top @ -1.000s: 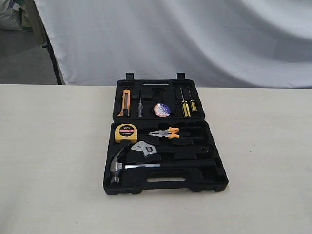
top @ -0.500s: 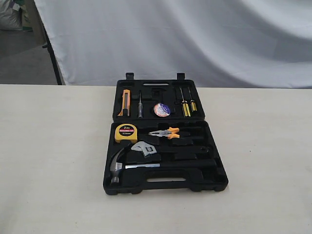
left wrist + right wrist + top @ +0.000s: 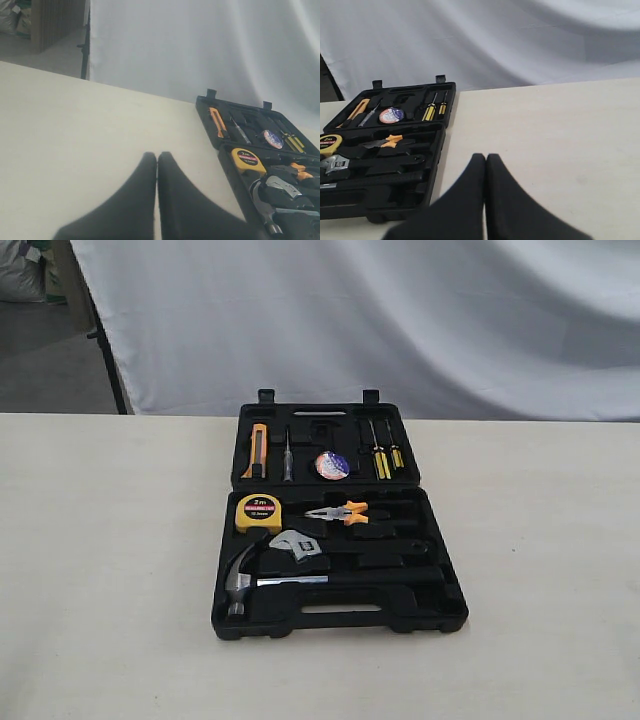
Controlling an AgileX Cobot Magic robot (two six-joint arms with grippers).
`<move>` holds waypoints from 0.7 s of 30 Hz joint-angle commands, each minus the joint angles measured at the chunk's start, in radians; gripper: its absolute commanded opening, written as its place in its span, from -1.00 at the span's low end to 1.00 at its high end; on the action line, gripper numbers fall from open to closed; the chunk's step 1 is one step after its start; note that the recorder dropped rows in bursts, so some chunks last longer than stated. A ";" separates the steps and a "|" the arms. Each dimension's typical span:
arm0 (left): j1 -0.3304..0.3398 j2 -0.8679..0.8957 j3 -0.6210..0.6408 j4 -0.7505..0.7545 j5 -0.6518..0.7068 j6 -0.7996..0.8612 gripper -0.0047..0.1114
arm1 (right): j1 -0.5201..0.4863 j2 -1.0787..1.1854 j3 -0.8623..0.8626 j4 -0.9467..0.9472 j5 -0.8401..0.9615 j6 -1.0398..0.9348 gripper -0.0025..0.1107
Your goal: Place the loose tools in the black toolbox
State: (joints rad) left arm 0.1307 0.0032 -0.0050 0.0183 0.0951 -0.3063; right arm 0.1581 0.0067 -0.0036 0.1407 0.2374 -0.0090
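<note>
the black toolbox (image 3: 400, 592) lies open and flat on the pale table (image 3: 110, 540), its lid half farther back toward the white cloth backdrop (image 3: 400, 320) and the half with the slot handle nearer the exterior camera. the tape roll (image 3: 332, 465), dark with a blue-white label, sits in a recess in the middle of the far half, between a slim grey tool (image 3: 287, 462) and a pair of yellow-handled screwdrivers (image 3: 382, 462); an orange knife (image 3: 258, 452) lies at the left end of that half. in the near half the silver adjustable wrench (image 3: 297, 544) rests just in front of the yellow tape measure (image 3: 259, 512) and the orange-handled pliers (image 3: 340, 512), only its bright head standing out clearly against the black plastic. the claw hammer (image 3: 243, 576) lies just in front of the wrench, steel head at the left edge of the case, shaft and black handle running to the right along the slot handle. all three tools are inside the case. the left gripper (image 3: 157, 156) hovers over bare table off the left side of the case, its two black fingers pressed together with nothing between them. the right gripper (image 3: 485, 158) hangs over the table off the other side of the case, likewise pinched closed and empty
</note>
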 commanded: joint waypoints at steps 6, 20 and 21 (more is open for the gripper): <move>0.025 -0.003 -0.003 0.004 -0.007 -0.005 -0.91 | -0.006 -0.007 0.004 -0.012 0.004 -0.016 -0.96; 0.025 -0.003 -0.003 0.004 -0.007 -0.005 -0.91 | -0.006 -0.007 0.004 -0.012 0.004 -0.008 -0.96; 0.025 -0.003 -0.003 0.004 -0.007 -0.005 -0.91 | -0.006 -0.007 0.004 -0.012 0.004 -0.008 -0.96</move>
State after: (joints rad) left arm 0.1307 0.0032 -0.0050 0.0183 0.0951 -0.3063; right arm 0.1581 0.0067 -0.0036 0.1407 0.2391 -0.0180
